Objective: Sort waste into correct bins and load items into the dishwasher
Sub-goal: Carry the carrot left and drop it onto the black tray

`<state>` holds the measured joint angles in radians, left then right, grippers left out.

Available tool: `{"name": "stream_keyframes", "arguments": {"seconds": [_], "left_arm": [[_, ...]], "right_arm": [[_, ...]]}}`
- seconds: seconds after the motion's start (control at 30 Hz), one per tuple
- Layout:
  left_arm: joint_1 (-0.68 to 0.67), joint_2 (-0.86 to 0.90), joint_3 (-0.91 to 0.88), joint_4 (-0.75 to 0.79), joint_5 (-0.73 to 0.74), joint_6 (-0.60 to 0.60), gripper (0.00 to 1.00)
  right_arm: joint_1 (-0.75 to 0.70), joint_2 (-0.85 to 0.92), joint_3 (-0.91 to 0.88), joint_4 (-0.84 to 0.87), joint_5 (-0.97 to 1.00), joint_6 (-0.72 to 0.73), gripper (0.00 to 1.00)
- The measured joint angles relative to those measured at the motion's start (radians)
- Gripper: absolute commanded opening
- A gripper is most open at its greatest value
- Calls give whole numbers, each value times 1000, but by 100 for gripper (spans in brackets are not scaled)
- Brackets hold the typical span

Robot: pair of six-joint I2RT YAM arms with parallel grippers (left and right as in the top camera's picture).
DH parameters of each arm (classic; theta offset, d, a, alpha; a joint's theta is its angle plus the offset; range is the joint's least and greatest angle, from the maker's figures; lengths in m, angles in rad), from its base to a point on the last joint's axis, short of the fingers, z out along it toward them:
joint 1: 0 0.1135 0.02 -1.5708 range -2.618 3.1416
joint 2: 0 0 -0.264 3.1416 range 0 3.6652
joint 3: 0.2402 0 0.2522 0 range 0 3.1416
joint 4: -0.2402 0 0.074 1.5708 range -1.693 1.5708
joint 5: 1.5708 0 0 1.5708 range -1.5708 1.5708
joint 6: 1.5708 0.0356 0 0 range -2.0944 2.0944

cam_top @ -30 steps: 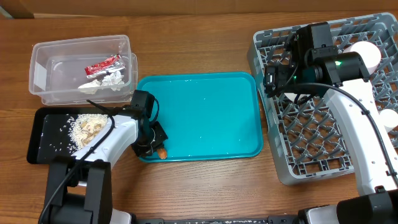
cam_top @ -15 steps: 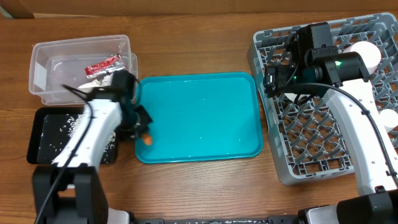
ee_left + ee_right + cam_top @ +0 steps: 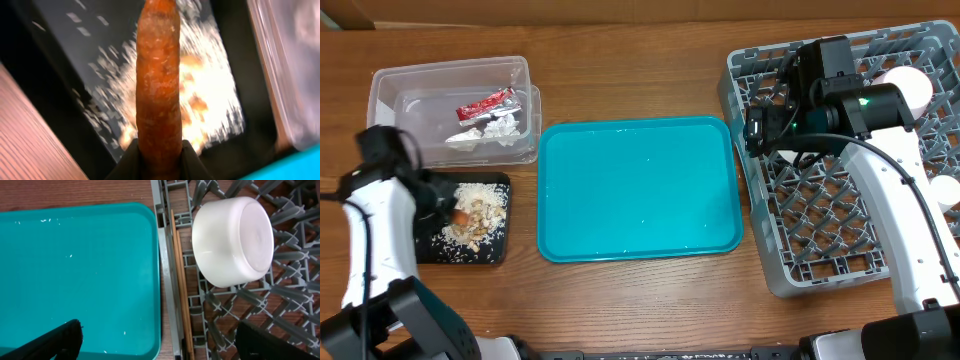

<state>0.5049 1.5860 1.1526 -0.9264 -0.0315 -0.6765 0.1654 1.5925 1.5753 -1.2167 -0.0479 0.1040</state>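
My left gripper is shut on the small orange carrot, which hangs over the black tray. Beige food scraps lie in that tray under the carrot. Behind it, the clear tub holds the red-and-silver foil wrapper and crumpled white paper. My right gripper is open and empty above the left rim of the grey dish rack. In the right wrist view, a white bowl sits upside down in the rack, and two chopsticks lie along the rack's left side.
The teal serving tray lies between the bins and the rack, with only a few crumbs on it. A round white piece of crockery sits at the rack's back right. The right arm reaches across the rack from the front right.
My left arm has swung left with the carrot, from the teal tray's front left corner to above the black tray. The right arm has not moved.
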Motion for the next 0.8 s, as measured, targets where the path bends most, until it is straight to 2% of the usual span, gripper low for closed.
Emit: {"name": "stream_keyframes", "arguments": {"seconds": [0.2,0.57,0.63,0.7,0.8], "left_arm": [[80,84,0,97,-37,1,4],[86,272,0,150,-87,3,5],[86,275,0,151,-89,3,12],[86,275,0,153,-90,6,28],[86,279,0,153,-95,29,45]], "right_arm": [[0,0,0,-10,0,0,100],[0,0,0,-26,0,0,100],[0,0,0,-26,0,0,100],[0,0,0,-26,0,0,100],[0,0,0,-26,0,0,100]]}}
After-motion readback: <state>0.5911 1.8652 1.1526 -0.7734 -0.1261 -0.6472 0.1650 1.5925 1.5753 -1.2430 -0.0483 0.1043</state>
